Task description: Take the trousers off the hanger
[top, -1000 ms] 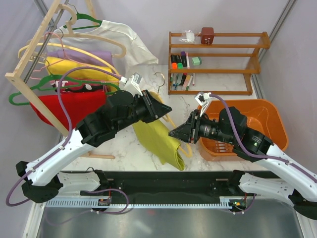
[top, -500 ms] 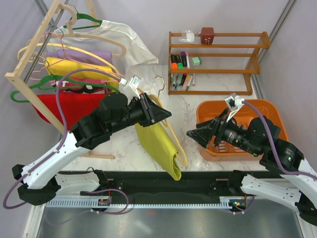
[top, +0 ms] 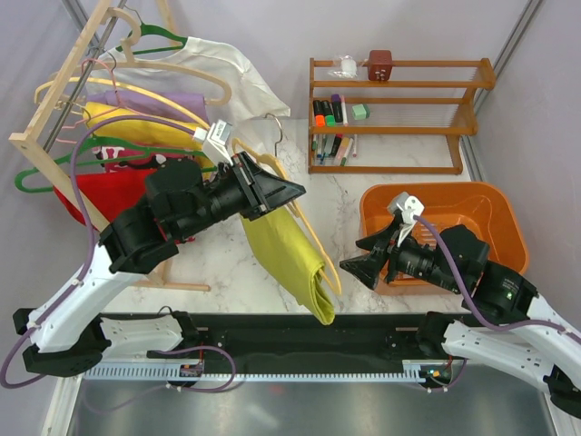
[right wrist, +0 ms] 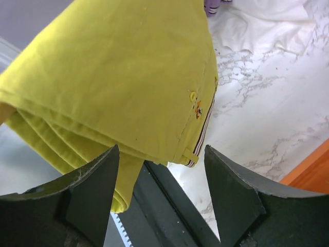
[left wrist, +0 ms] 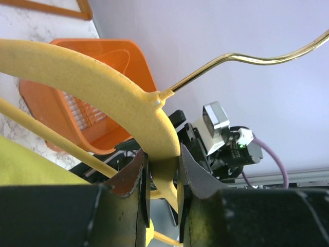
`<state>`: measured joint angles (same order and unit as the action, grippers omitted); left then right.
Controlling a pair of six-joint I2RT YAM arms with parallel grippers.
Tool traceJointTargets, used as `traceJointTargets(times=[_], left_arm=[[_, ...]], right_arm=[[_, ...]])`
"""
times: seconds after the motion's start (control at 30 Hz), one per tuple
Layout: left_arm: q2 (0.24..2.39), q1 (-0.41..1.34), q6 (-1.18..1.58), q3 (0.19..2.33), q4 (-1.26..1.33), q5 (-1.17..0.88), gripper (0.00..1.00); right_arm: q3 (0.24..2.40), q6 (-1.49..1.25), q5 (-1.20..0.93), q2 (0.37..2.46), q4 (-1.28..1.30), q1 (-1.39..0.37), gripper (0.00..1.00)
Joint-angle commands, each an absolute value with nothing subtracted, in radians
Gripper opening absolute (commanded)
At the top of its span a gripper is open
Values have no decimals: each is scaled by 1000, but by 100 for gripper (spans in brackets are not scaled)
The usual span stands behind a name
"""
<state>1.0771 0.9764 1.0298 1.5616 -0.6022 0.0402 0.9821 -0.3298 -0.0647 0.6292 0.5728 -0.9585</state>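
Note:
My left gripper [top: 295, 193] is shut on the pale yellow-orange hanger [top: 309, 232] and holds it up above the table; in the left wrist view the hanger's arm [left wrist: 103, 87] runs between my fingers, with its wire hook to the upper right. The lime-yellow trousers [top: 286, 254] hang folded over the hanger's bar, lower end at the table's near edge. My right gripper [top: 349, 270] is open, just right of the trousers' lower end. In the right wrist view the trousers [right wrist: 118, 82] fill the space ahead of the open fingers, apart from them.
An orange basket [top: 486, 204] stands on the right behind my right arm. A wooden rack [top: 68, 82] at the left holds several hung garments. A wooden shelf [top: 395, 118] with small items stands at the back. The marble table [top: 218, 263] lies below.
My left gripper has lifted the hanger and trousers up and a little left. My right gripper pulled back to the right, then came back towards the trousers' lower end.

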Motion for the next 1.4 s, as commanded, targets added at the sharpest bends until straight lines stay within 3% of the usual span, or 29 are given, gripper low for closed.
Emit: traceJointTargets(times=[0.0, 0.3, 0.7, 1.03, 1.37], left_arm=[[1074, 966, 1057, 1660, -456, 78, 2], [1092, 962, 1078, 1701, -445, 94, 2], [1094, 960, 1109, 1701, -425, 72, 2], [1083, 960, 1095, 1700, -420, 115, 2], [1091, 959, 1114, 1694, -410, 117, 2]], right_arm=[[976, -227, -139, 629, 476, -962, 75], [1002, -156, -250, 670, 382, -962, 69], [954, -219, -265, 676, 229, -960, 50], [980, -242, -291, 601, 365, -960, 59], [963, -229, -319, 624, 347, -960, 55]])
